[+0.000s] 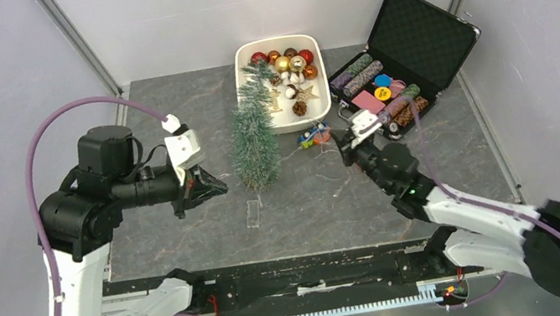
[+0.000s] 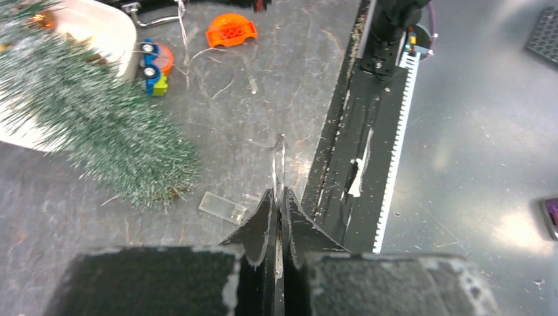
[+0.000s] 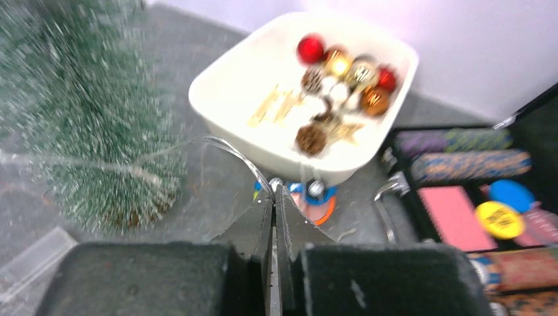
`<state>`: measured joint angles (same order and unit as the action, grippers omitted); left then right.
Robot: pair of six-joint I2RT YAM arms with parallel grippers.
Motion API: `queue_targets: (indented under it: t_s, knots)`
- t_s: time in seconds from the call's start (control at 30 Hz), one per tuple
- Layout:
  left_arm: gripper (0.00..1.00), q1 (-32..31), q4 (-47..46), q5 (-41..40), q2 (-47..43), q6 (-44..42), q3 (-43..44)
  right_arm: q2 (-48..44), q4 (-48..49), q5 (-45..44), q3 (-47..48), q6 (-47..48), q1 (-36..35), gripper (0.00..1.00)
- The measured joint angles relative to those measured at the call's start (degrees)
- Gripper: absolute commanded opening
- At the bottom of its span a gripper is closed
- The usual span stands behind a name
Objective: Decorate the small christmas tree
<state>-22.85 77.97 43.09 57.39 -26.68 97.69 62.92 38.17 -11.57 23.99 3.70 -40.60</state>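
The small christmas tree (image 1: 254, 141) stands upright on the dark table, by the white tray (image 1: 244, 62). It also shows in the left wrist view (image 2: 99, 125) and the right wrist view (image 3: 92, 131). A thin silvery wire (image 3: 224, 146) runs from the tree's branches to my right gripper (image 3: 274, 191), which is shut on it just right of the tree (image 1: 340, 147). My left gripper (image 1: 218, 187) hangs left of the tree's foot. It is shut (image 2: 279, 194) on a thin clear strand (image 2: 279, 158) that sticks out past its tips.
The tray holds several baubles (image 1: 287, 62), a pine cone and gold stars. A clear plastic base piece (image 1: 254, 211) lies in front of the tree. Small toy cars (image 1: 314, 136) sit by the tray. An open black case (image 1: 418, 34) of poker chips stands at the right.
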Motion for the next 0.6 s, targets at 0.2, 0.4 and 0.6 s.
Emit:
queue_targets:
  t_s: [0.2, 0.4, 0.6]
  knots:
    - [0.02, -1.07, -0.85, 4.13, 1.01, 0.04, -0.55, -14.69, -9.05, -2.84, 5.84, 6.88, 0.02, 0.00]
    - [0.02, -1.90, -7.28, 6.54, 1.70, 4.70, -0.59, -15.47, -17.88, -4.35, 22.82, 14.80, 0.02, 0.00]
    - [0.02, -4.44, -15.98, 6.47, 3.93, 13.00, 0.09, -12.04, -20.68, -7.26, 43.67, 22.91, 0.00, 0.00]
